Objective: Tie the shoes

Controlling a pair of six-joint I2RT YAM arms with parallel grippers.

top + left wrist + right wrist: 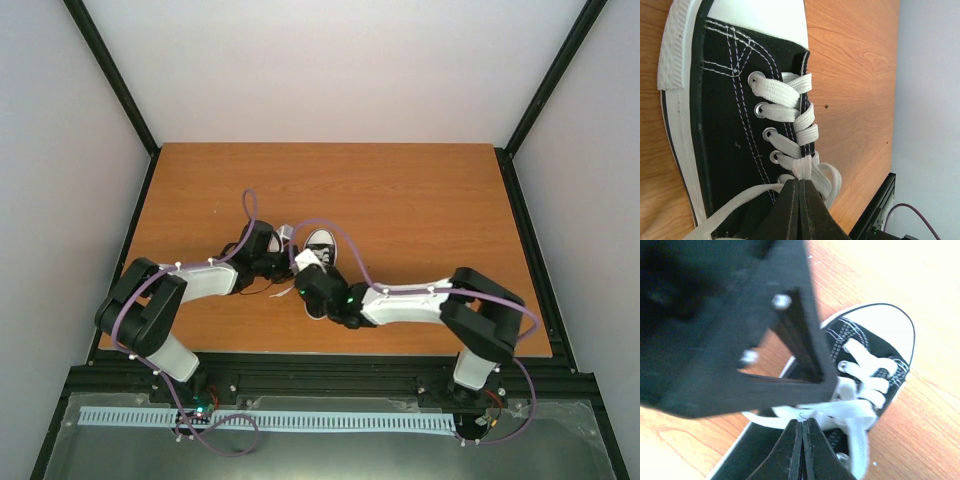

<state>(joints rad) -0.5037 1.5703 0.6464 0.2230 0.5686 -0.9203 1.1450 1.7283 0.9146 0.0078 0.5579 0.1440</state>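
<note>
Left wrist: both jaws closed at the laces on the sneaker, hold unclear; pull and you'll drag it.

Bright even light; right wrist's sneaker looks blurred.

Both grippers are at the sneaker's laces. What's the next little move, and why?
Probably draw the two arms gently apart. The left gripper and right gripper are both shut, apparently pinching the laces over the sneaker, where loose strands lie slack, so pulling should snug them.
</note>
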